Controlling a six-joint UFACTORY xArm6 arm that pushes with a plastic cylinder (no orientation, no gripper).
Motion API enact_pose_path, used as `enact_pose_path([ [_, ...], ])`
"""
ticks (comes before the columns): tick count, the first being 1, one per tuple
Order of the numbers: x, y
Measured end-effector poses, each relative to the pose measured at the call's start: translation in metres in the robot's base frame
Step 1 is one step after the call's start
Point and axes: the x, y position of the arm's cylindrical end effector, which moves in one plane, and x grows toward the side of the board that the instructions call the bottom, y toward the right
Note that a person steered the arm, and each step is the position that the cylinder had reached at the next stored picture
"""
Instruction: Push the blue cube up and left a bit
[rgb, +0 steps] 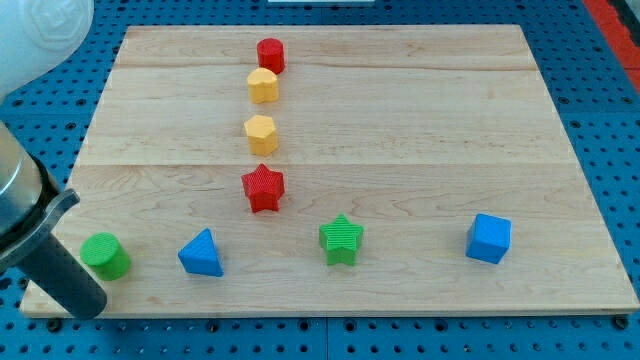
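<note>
The blue cube (488, 238) sits near the view's bottom right of the wooden board (420, 120). My tip (90, 304) is at the view's bottom left corner of the board, just below and left of a green cylinder (105, 255). The tip is far to the left of the blue cube, with a blue triangular block (201, 252) and a green star (341, 239) in the row between them.
A red star (263, 188) lies above the bottom row. Above it, in a column, stand a yellow hexagonal block (260, 133), a second yellow block (263, 85) and a red cylinder. The board rests on a blue perforated table.
</note>
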Motion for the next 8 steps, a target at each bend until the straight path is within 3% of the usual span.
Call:
enact_pose_path([
  [1, 0.0, 0.002],
  [2, -0.005, 0.068],
  [5, -0.033, 0.354],
  [6, -0.024, 0.393],
  [7, -0.051, 0.401],
  [8, -0.079, 0.368],
])
